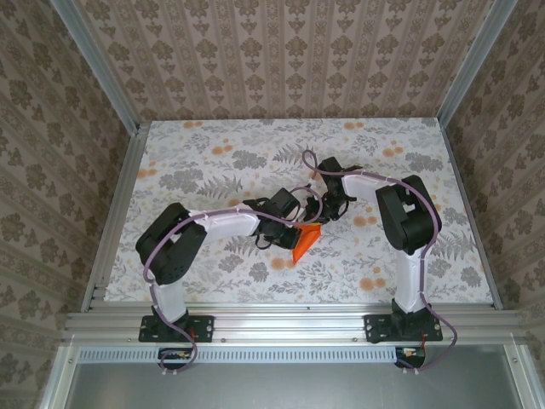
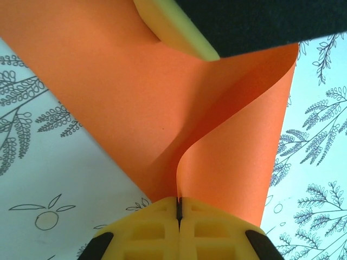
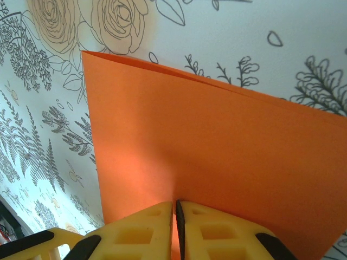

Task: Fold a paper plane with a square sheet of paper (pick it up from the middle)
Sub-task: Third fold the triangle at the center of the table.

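My left end effector (image 2: 179,205) is pinched shut on the square sheet of paper (image 2: 124,92), which curls upward just ahead of its fingertips. My right end effector (image 3: 174,206) is partly open around another edge, the sheet spreading ahead of it over the table (image 3: 227,32).

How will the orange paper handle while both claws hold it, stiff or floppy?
Likely floppy: the paper bows in a curve above the left claw. Probably light: a thin edge pinch seems to carry it. Should hold creases: the fold seen past the right claw looks crisp.
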You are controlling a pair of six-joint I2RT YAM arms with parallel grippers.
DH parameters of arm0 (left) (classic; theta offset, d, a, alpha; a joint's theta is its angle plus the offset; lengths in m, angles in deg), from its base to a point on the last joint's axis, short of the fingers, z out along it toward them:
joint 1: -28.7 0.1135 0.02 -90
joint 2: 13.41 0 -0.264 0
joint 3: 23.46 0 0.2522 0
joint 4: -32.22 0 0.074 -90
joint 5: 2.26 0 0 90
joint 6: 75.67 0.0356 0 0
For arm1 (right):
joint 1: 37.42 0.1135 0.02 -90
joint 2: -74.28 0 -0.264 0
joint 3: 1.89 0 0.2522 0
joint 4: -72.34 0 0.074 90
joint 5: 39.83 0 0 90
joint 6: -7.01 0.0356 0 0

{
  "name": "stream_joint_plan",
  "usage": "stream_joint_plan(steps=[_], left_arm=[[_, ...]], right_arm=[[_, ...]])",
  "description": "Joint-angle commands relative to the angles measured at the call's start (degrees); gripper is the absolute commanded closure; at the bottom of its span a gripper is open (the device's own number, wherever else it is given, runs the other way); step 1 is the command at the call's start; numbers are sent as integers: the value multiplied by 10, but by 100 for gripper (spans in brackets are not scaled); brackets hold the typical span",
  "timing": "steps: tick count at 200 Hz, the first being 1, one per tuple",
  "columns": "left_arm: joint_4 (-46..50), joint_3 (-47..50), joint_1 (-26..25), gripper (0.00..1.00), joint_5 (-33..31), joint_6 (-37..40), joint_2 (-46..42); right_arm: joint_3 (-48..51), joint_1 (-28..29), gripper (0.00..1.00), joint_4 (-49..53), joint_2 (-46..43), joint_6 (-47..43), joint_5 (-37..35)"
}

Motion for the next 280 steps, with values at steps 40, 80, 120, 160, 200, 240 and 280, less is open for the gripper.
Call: stream_joint_plan(steps=[40, 80, 120, 160, 200, 240, 280], left_arm=[[19, -4, -2, 100, -19, 9, -3], [19, -13, -2, 100, -15, 17, 0], [16, -15, -2, 100, -13, 20, 1], [11, -15, -2, 99, -13, 19, 3], [9, -15, -3, 99, -12, 20, 3], [3, -14, -3, 98, -11, 21, 4], [-5, -11, -3, 98, -11, 22, -2]], right_arm=[[13, 1, 86, 24, -2, 1, -23], [13, 1, 86, 23, -2, 2, -24], [14, 1, 86, 23, -1, 2, -23], [15, 1, 86, 23, -1, 3, -23], [16, 1, 86, 23, -2, 3, -23], [17, 0, 86, 23, -3, 4, -24], [19, -1, 86, 15, -8, 10, -25]])
